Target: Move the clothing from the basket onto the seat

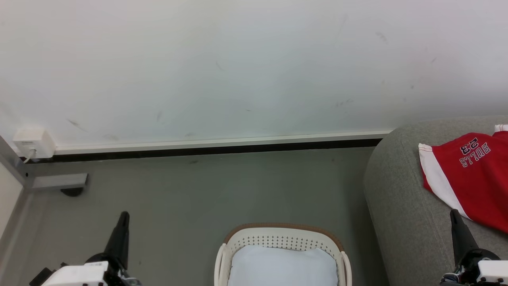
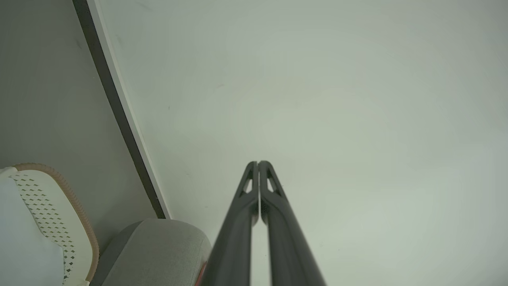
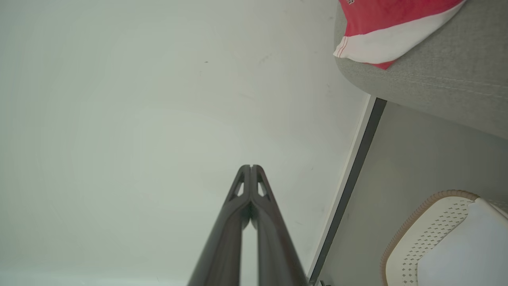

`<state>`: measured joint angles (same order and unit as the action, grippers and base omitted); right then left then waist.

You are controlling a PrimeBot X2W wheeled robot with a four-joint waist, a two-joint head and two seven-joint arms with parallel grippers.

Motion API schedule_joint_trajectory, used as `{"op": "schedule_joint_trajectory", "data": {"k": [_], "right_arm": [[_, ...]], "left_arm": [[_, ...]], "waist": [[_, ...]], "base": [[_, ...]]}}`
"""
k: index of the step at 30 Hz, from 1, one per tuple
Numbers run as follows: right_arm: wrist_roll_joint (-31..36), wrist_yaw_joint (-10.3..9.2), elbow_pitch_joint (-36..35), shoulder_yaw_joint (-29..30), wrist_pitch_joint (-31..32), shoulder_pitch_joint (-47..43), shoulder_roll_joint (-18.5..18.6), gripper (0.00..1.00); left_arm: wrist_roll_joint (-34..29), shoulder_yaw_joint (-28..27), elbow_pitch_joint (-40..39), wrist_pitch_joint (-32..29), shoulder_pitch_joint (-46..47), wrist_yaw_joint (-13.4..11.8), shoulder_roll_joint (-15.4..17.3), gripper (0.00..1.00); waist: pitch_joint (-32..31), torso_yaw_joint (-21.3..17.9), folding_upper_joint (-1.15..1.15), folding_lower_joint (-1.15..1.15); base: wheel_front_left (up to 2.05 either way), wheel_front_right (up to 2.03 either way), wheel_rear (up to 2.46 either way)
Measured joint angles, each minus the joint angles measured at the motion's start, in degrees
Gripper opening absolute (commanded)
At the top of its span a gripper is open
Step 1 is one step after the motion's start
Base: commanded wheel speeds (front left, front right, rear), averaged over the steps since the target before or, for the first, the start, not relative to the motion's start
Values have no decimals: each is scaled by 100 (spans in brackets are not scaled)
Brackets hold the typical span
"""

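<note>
At lower centre of the head view, cream basket [image 1: 282,237] with brown rim and perforated wall, parked on the grey floor [image 1: 198,190] just beside the seat [image 1: 397,198], presumably to keep each carry short. Inside, nothing red to be seen, just a pale pad [image 1: 281,266] across the bottom; near part cut off by the frame edge, so contents there unknown.

At right edge, red garment [image 1: 472,178] with white side trim, spread loosely over the grey seat, hem toward the rounded arm. Dropped rather than folded by the look of it, and already at the place named by the task.

At lower left, left gripper [image 1: 124,216], fingers pressed together, holding nothing. At lower right, right gripper [image 1: 454,214], likewise closed and empty, tip just below the garment's lower edge. Both apparently parked at rest, clear of basket and cloth.

Writing: "BULLS 23" in white-outlined characters on the garment, upside down from the head camera; small print, so probably the shorts. No legible marking on the white wall box [image 1: 33,142] at far left.
</note>
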<state>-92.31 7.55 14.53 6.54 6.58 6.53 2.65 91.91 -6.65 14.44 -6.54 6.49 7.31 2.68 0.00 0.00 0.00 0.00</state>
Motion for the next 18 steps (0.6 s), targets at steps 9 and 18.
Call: {"op": "schedule_joint_trajectory", "data": {"k": [9, 18], "right_arm": [[0, 0, 0, 0, 0, 0, 1, 0], [0, 0, 0, 0, 0, 0, 1, 0]], "left_arm": [[0, 0, 0, 0, 0, 0, 0, 0], [0, 0, 0, 0, 0, 0, 0, 0]], "waist": [[0, 0, 0, 0], [0, 0, 0, 0]], "base": [[0, 0, 0], [0, 0, 0]]}}
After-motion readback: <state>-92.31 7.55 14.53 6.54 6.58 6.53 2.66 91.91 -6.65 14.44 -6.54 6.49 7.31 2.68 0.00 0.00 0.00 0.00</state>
